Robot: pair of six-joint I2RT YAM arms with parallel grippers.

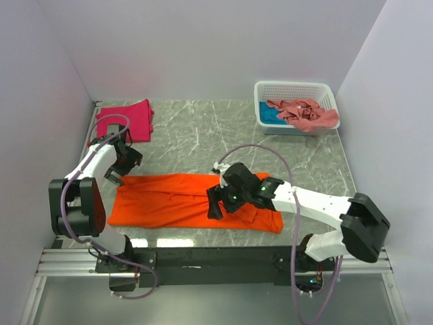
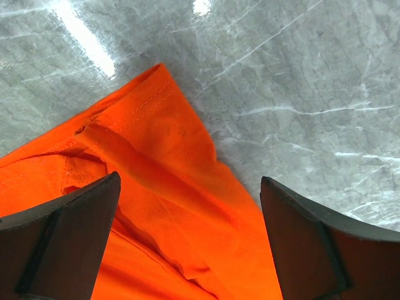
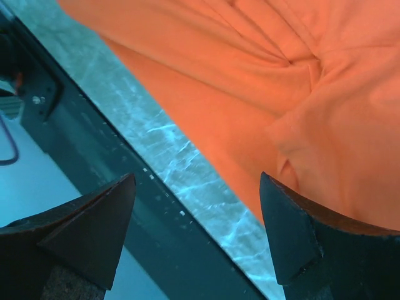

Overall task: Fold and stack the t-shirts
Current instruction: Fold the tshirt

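The bright orange t-shirt (image 1: 176, 201) lies spread flat along the table's near edge. My left gripper (image 1: 116, 177) is open and empty above its far left corner (image 2: 156, 181). My right gripper (image 1: 215, 206) is open and empty over the middle of the shirt. The magenta-red t-shirt (image 1: 126, 120) lies folded at the back left. The salmon-pink t-shirt (image 1: 304, 113) lies crumpled in the white basket (image 1: 292, 88), on top of the teal-blue one (image 1: 269, 116).
The basket stands at the back right of the marble table (image 1: 203, 135). The dark rail (image 3: 94, 162) runs along the table's front edge. Grey walls close in the left, back and right sides.
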